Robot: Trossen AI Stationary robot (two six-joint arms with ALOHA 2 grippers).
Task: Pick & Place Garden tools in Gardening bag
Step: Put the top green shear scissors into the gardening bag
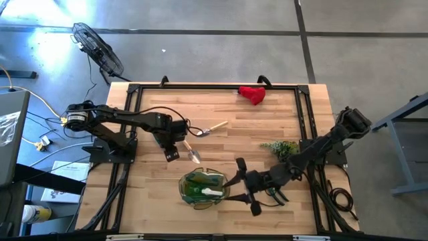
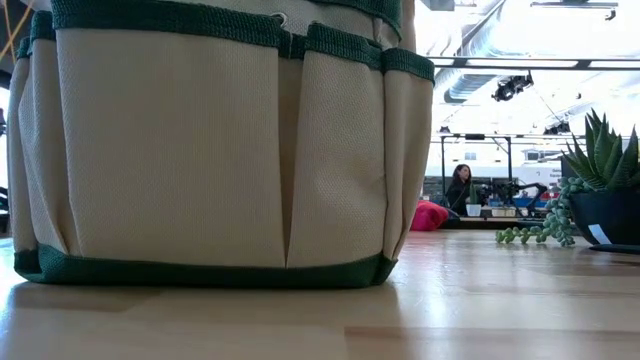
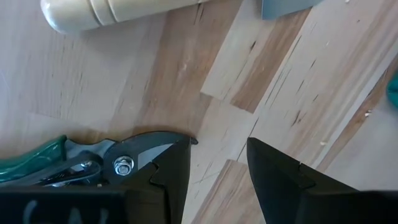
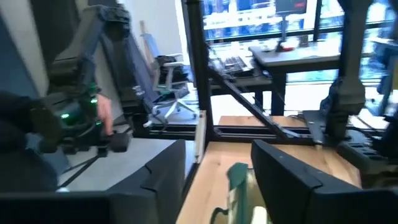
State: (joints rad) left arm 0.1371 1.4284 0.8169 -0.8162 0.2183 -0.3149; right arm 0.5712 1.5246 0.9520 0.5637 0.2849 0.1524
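The gardening bag (image 1: pixel 202 187), beige with green trim, stands near the table's front edge and fills the low view (image 2: pixel 200 150); tools lie inside it. My right gripper (image 1: pixel 231 182) (image 4: pixel 217 152) is open, level, just right of the bag's rim. My left gripper (image 1: pixel 172 152) (image 3: pixel 217 143) points down, open over bare wood. Green-handled pruning shears (image 3: pixel 118 162) lie beside the outer side of one of its fingers; whether they touch, I cannot tell. A trowel (image 1: pixel 194 155) and a second wooden-handled tool (image 1: pixel 214 127) lie flat close by. A red bundle (image 1: pixel 253 95) rests at the far edge.
A leafy green plant (image 1: pixel 281 147) (image 2: pixel 590 190) sits right of centre, behind my right arm. A black frame rail (image 1: pixel 214 87) runs along the table's far and side edges. Bare wood lies between the red bundle and the tools. A person sits in the room beyond the table.
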